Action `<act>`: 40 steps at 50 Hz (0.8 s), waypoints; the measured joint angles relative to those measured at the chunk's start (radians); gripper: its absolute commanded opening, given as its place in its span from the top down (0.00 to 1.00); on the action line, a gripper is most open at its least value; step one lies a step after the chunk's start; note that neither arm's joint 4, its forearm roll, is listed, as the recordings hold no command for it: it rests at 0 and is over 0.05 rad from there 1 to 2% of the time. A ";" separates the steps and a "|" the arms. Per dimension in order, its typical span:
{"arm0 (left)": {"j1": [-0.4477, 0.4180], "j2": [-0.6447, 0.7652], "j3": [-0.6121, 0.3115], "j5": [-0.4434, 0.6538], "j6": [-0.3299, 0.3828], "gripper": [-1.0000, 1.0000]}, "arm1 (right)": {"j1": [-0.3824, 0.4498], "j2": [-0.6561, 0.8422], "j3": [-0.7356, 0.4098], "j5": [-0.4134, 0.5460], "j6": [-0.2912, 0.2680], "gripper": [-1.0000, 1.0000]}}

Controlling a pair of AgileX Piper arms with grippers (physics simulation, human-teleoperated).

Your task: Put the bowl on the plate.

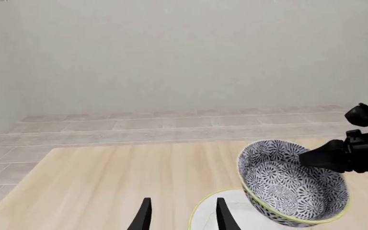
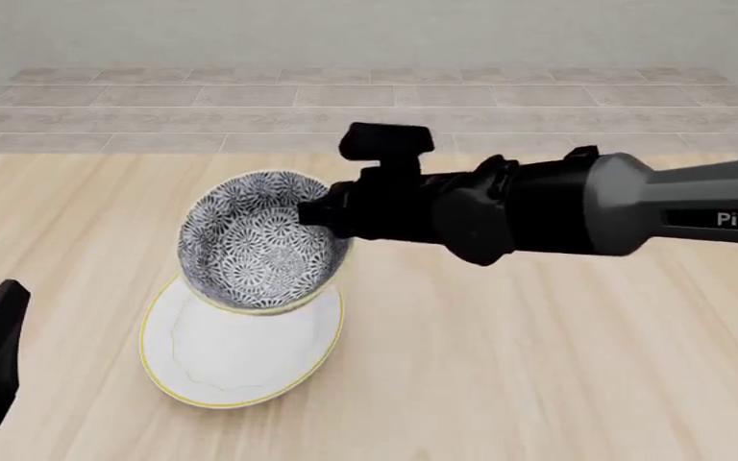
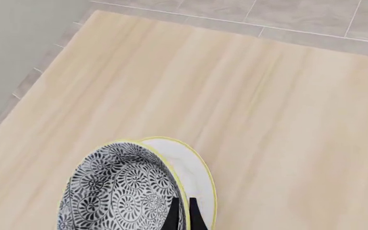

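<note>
Bowl (image 2: 260, 245): deep, round, ceramic look; dense dk blue-grey/white floral medallions inside + outside, thin yellowish rim. Tilted, opening facing toward the camera in front view, so the inner pattern shows in full. Held over the plate (image 2: 234, 360), overlapping its 12 o'clock part; whether the bowl's low edge touches the plate, can't tell.

Plate: plain white, shallow, round, thin yellow rim line, wider than bowl. Glossy, no pattern. Sits on desk (image 2: 536, 384) at approx 8 o'clock from frame centre in front view, itself looks slightly tipped.

Right gripper (image 2: 331, 216): clenched on the bowl rim at the bowl's 3 o'clock side (front view). Right wrist view confirms: thin dark fingers (image 3: 173, 215) straddle the rim, one inside, one outside, narrow gap. Arm body matte black into grey, "PIPER" lettering on the grey section, comes in from 3 o'clock.

Left gripper (image 1: 182, 215): fingers apart, nothing between them, released. In front view only a dark part of it shows at 8 o'clock edge, well apart from the plate. Left wrist view: bowl + right gripper seen side-on, plate edge beneath.

Desk: light wood, faint lengthwise grain, matte. Beyond far edge: pale tiled floor (image 2: 215, 96), grey-beige, rectangular tiles.
</note>
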 measured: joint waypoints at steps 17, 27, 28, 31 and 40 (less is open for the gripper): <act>-0.001 -0.004 0.000 -0.001 0.001 0.00 | 0.037 0.076 -0.055 0.024 0.033 1.00; -0.001 -0.004 0.000 -0.002 0.000 0.00 | 0.049 0.123 -0.075 0.029 0.052 1.00; -0.001 -0.004 0.000 -0.002 0.000 0.00 | 0.049 0.127 -0.077 0.029 0.054 1.00; -0.001 -0.004 0.000 -0.002 0.000 0.00 | 0.050 0.140 -0.083 0.030 0.059 1.00; -0.001 -0.004 0.000 -0.003 0.000 0.00 | 0.048 0.173 -0.100 0.030 0.066 1.00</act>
